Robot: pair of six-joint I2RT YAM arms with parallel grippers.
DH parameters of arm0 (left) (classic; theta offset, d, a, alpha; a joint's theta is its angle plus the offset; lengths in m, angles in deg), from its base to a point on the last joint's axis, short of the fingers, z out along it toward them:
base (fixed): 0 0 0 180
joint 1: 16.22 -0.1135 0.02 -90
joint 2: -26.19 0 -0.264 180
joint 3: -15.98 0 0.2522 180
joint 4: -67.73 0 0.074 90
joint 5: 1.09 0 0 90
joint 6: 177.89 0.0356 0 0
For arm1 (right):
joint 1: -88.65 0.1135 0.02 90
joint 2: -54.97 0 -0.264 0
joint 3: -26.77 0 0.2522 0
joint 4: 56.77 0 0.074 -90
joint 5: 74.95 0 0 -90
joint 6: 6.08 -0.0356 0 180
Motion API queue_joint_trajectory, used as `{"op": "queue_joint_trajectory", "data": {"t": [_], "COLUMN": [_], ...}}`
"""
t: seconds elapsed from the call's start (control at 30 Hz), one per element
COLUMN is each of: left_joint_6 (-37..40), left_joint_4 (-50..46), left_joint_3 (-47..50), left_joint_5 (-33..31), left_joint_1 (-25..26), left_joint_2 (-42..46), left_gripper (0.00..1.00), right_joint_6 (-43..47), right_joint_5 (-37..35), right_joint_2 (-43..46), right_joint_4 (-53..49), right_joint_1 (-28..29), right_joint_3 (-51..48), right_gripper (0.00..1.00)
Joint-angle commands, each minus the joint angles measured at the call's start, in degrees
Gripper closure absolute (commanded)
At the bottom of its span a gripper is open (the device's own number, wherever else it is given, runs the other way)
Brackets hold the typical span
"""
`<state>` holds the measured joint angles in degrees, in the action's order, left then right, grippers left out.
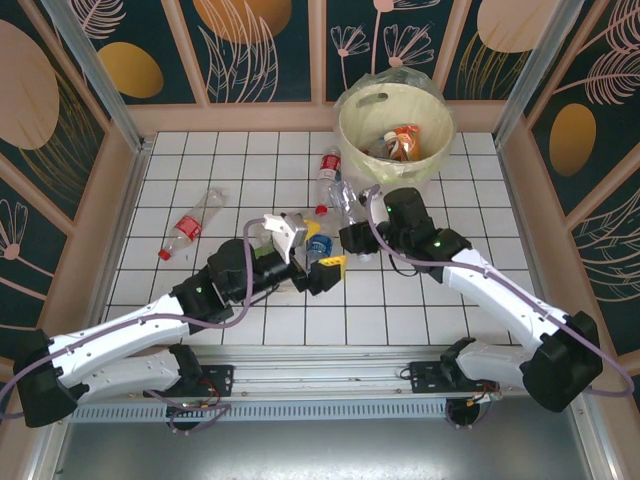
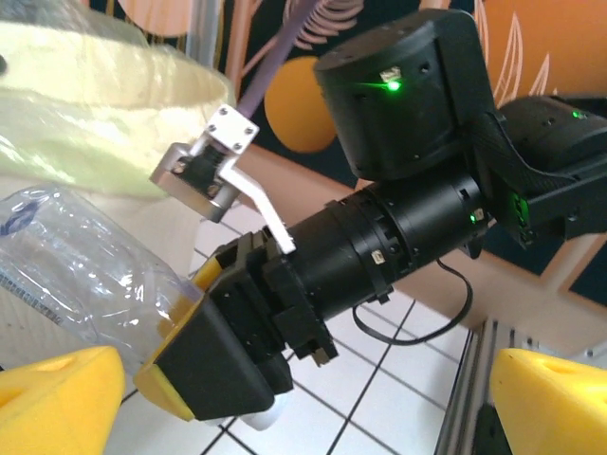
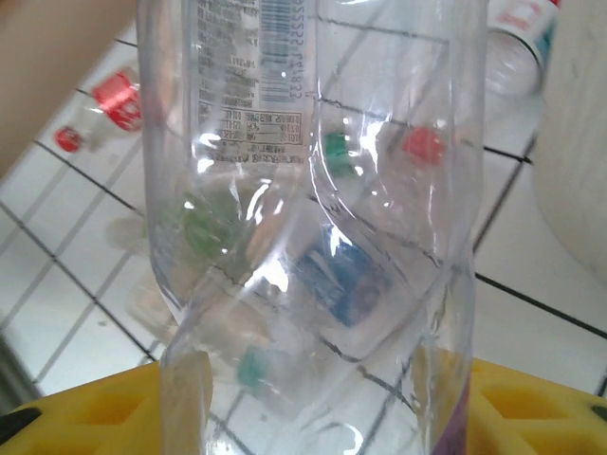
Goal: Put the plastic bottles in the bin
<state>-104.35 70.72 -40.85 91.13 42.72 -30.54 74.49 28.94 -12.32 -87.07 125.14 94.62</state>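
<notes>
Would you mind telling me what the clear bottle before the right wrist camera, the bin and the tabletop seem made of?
Clear bottle: thin glossy transparent plastic, creased, tiles visible through it.
Bin: pale yellow moulded plastic, fairly matte; clear film liner likely.
Tabletop: white squares with dark lines, tile or printed sheet; unclear.

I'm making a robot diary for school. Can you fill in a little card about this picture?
Bin: cream bucket at the back of the table, just right of centre, orange-labelled bottles inside
Right gripper: closed on a clear bottle
Left gripper: open, empty, close beside it
On the tiles: loose bottles, one red-labelled bottle at the left
</notes>
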Motion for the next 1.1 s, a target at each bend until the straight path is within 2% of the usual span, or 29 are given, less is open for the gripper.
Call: {"op": "queue_joint_trajectory", "data": {"t": [0.0,0.2,0.33,0.47,0.7,0.93,1.07], "left_joint_6": [-1.9,-1.94,-1.53,-0.77,0.34,0.99,1.26], "left_joint_4": [4.44,4.89,4.15,1.95,-1.43,-4.02,-4.79], "left_joint_3": [-0.74,-2.15,-2.85,-3.66,-4.33,-5.66,-6.19], "left_joint_5": [-3.11,-3.66,-3.28,-2.92,-3.36,-3.54,-4.06], "left_joint_1": [0.3,0.3,0.3,0.3,0.3,0.3,0.3], "left_joint_2": [1.05,1.1,0.7,-0.02,-0.73,-2.19,-3.07], "left_gripper": [0.01,0.01,0.01,0.01,0.01,0.01,0.01], "right_joint_6": [0.92,2.88,4.49,6.17,12.73,16.37,16.63], "right_joint_5": [6.01,6.68,4.76,0.4,-11.15,-14.39,-17.7], "right_joint_2": [1.72,0.17,-2.62,-6.97,-17.04,-26.69,-29.49], "right_joint_4": [2.42,4.04,4.41,2.83,-4.06,-8.83,-11.17], "right_joint_1": [0.29,-2.02,-6.12,-11.53,-15.97,-20.37,-20.86], "right_joint_3": [5.39,15.02,21.39,28.03,39.17,47.38,49.25], "right_gripper": [0.42,0.45,0.46,0.46,0.46,0.46,0.46]}}
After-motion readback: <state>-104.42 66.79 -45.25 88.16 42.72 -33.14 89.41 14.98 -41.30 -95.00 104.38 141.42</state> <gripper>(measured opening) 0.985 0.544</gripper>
